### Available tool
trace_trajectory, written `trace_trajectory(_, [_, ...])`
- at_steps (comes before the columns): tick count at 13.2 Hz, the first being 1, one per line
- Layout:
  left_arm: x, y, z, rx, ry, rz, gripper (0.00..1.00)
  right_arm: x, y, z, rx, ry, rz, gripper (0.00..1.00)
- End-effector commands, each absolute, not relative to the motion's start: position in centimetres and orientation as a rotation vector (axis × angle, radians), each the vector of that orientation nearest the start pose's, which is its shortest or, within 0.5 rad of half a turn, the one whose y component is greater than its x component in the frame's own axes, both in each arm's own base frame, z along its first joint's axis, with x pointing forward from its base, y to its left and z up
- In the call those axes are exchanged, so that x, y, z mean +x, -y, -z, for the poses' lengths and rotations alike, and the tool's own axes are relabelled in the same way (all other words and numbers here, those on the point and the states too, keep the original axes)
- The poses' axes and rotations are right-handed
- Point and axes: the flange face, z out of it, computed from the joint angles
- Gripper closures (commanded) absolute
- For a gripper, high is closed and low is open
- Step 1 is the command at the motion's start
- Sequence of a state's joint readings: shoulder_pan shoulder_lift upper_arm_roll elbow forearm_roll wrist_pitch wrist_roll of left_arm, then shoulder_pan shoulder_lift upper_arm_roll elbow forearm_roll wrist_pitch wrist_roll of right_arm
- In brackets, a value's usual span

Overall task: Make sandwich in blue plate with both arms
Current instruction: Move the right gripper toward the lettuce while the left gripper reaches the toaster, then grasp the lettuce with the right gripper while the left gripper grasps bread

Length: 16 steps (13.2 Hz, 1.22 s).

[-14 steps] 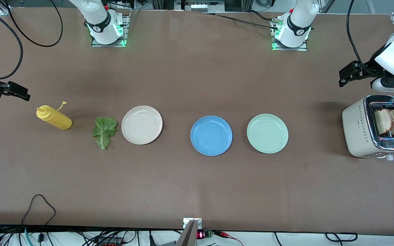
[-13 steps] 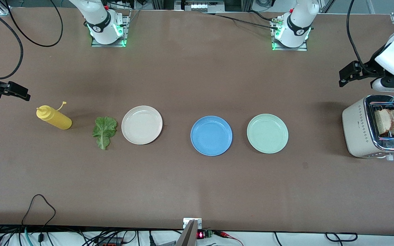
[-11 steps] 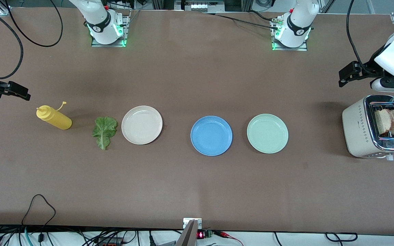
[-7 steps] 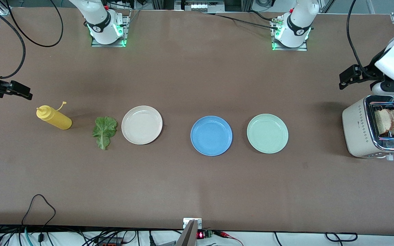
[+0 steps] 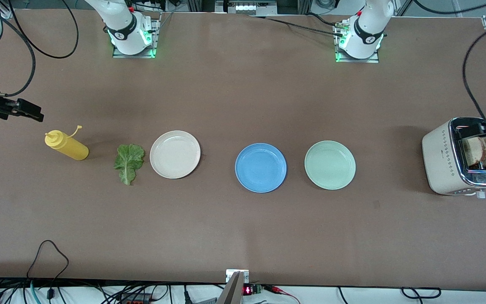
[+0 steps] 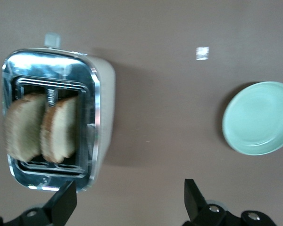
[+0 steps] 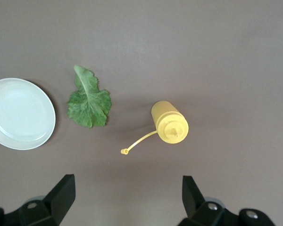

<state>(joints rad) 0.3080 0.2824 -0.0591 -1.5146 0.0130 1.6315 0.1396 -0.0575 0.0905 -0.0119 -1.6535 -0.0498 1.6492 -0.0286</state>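
The blue plate (image 5: 260,167) sits bare mid-table between a cream plate (image 5: 175,154) and a green plate (image 5: 330,165), while both slices of toast (image 6: 41,127) stand in the toaster (image 5: 445,158) at the left arm's end, beneath the spread-open, empty left gripper (image 6: 129,202), and the lettuce leaf (image 7: 88,100) lies by the mustard bottle (image 7: 170,122) under the equally spread, empty right gripper (image 7: 127,195).

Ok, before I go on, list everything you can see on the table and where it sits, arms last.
Blue plate: one, blue, mid-table, empty.
Green plate: one, pale green, beside the blue plate, toward the left arm's end.
White plate: one, cream-white, toward the right arm's end.
Lettuce leaf: one, green, beside the white plate.
Mustard bottle: one, yellow, beside the lettuce leaf.
Toaster: one, cream and chrome, at the left arm's end.
Toast slices: two, brown, in the toaster.
Left gripper: open, over the toaster.
Right gripper: open, over the table by the mustard bottle.
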Motion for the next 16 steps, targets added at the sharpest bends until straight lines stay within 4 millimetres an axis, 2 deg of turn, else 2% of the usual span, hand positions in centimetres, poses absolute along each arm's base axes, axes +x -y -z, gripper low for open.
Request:
trace_trajectory(1, [61.7, -20.2, -46.7, -3.202, 0.090, -0.253, 0.00, 58.4, 3.9, -51.3, -3.161, -0.026, -0.253, 0.00])
trace_trajectory(4, [61.5, -23.4, -44.1, -3.208, 0.039, -0.251, 0.00, 58.5, 3.0, -49.6, -3.152, 0.001, -0.339, 0.00])
trace_trajectory(5, [61.3, -24.0, -43.7, -3.210, 0.039, -0.262, 0.00, 59.0, 2.4, -48.3, -3.151, 0.014, -0.356, 0.00])
trace_trajectory(9, [61.1, -24.8, -40.5, -3.224, 0.054, -0.338, 0.00, 60.4, 0.9, -44.7, -3.152, 0.056, -0.329, 0.00])
trace_trajectory(14, [60.7, -26.0, -37.9, -3.230, 0.077, -0.400, 0.00, 60.4, -0.6, -38.0, -3.158, 0.076, -0.202, 0.00])
trace_trajectory(15, [60.7, -26.0, -37.8, -3.231, 0.079, -0.404, 0.00, 60.6, -1.5, -36.7, -3.160, 0.092, -0.180, 0.00])
trace_trajectory(16, [60.7, -26.0, -37.3, -3.232, 0.082, -0.416, 0.05, 61.0, -1.7, -35.7, -3.163, 0.059, -0.162, 0.00])
